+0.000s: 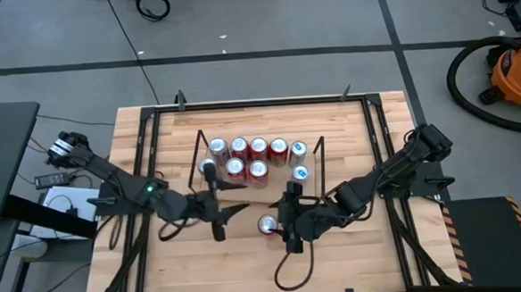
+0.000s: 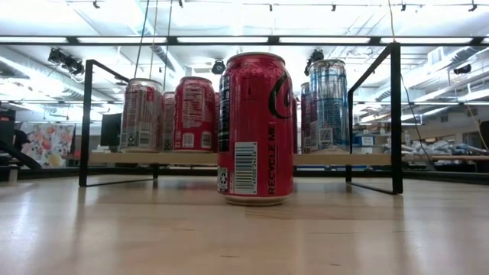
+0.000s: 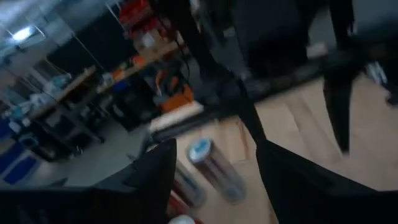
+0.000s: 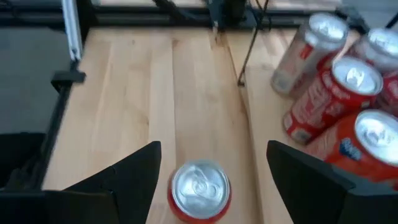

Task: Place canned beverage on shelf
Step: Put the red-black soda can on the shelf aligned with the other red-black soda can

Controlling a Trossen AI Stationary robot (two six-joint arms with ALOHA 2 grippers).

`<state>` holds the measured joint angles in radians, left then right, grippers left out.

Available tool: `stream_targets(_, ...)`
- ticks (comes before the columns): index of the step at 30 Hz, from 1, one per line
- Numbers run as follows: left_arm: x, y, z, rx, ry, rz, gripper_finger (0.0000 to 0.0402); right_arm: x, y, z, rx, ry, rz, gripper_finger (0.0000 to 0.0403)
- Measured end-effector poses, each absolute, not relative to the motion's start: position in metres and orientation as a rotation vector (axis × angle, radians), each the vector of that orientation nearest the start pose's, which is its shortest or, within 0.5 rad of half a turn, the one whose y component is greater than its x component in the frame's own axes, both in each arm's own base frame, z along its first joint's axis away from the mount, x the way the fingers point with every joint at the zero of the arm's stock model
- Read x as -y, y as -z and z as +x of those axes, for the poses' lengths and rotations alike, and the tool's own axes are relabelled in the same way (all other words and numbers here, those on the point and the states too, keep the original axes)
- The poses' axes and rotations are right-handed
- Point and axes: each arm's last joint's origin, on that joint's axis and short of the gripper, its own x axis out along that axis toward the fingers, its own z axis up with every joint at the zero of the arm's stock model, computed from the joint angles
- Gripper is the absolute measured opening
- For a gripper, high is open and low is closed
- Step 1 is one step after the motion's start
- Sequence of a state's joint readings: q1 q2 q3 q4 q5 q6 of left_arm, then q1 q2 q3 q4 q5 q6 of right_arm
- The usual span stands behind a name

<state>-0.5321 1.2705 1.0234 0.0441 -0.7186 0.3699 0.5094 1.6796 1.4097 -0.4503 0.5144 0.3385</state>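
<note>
Red can in front of the loaded shelf

We see a red can (image 1: 267,223) upright on the desk (image 1: 356,257), just in front of the shelf (image 2: 321,159), a light-wood board with black wire end frames already carrying red and blue-silver cans (image 1: 257,149), all upright.

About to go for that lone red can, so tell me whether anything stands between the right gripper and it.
Nothing visible does. The red can stands alone on the table, straight ahead of the right gripper, whose fingers are spread apart on either side of it.

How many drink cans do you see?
10: nine on the small light-wood shelf, one red aluminium can on the wooden table before it. The left gripper may hide another.
</note>
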Motion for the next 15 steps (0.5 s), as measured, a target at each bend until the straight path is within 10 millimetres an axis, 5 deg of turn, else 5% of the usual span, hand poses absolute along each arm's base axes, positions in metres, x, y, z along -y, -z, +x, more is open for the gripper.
stream_targets(15,0.079,-0.321,0.184,0.111,-0.238,0.382,0.0215,-0.155,-0.287,0.377,-0.757,0.126,-0.035,0.0323)
